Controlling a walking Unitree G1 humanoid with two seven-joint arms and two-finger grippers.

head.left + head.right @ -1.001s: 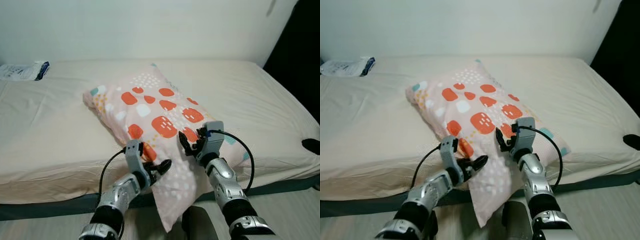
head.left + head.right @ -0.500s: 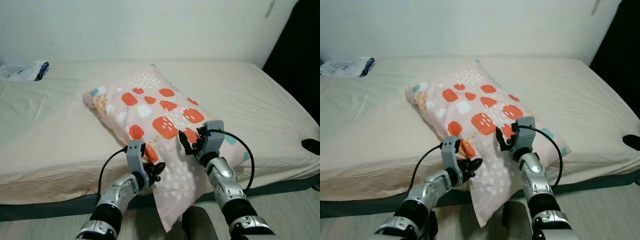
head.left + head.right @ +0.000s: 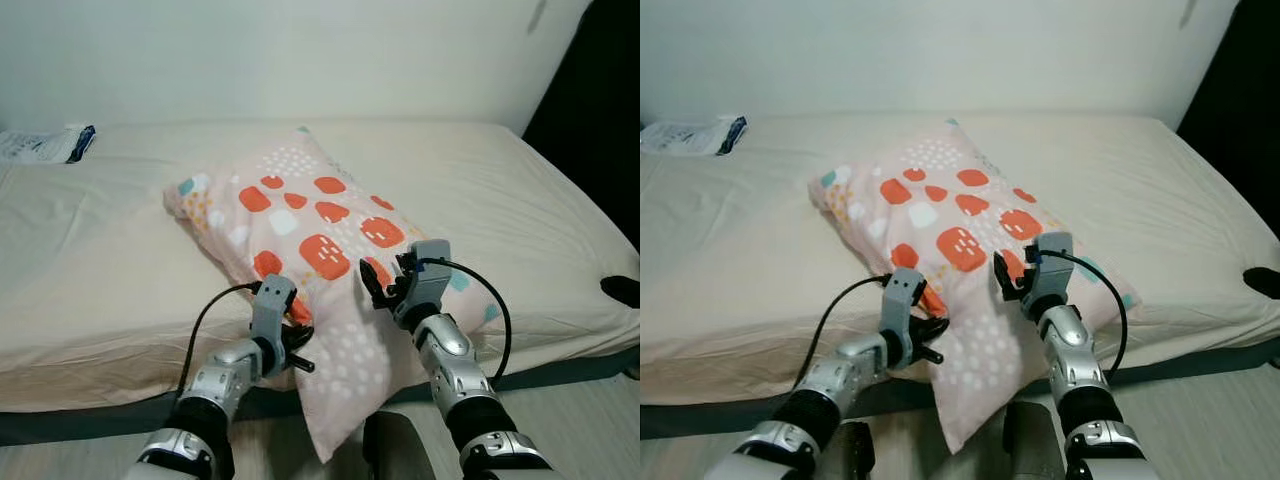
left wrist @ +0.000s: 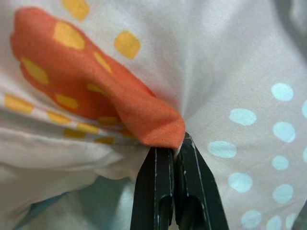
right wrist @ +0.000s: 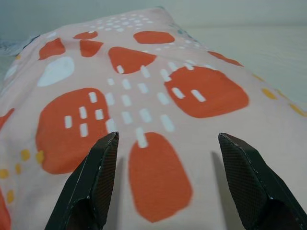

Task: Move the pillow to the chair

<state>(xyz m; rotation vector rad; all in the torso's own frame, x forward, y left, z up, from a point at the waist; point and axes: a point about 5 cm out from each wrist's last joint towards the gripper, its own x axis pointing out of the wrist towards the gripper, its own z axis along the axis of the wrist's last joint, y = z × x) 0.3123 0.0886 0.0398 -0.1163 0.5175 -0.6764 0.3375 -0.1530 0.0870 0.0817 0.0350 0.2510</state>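
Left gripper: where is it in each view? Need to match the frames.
Left eye: left gripper low centre-left, shut on the pillow at its near left edge.
Right eye: same gripper, low and left of centre.
Left wrist: fingers together, pinching an orange fold.
Right wrist: shows the right gripper, open over the pillow.
Shared landmark: the pillow's orange patches.

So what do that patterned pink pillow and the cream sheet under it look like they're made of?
The pink pillow with orange patches looks like soft matte woven cloth, probably cotton: it folds where the left gripper pinches it. The cream bed sheet looks like similar matte fabric, wrinkled along the mattress edge.
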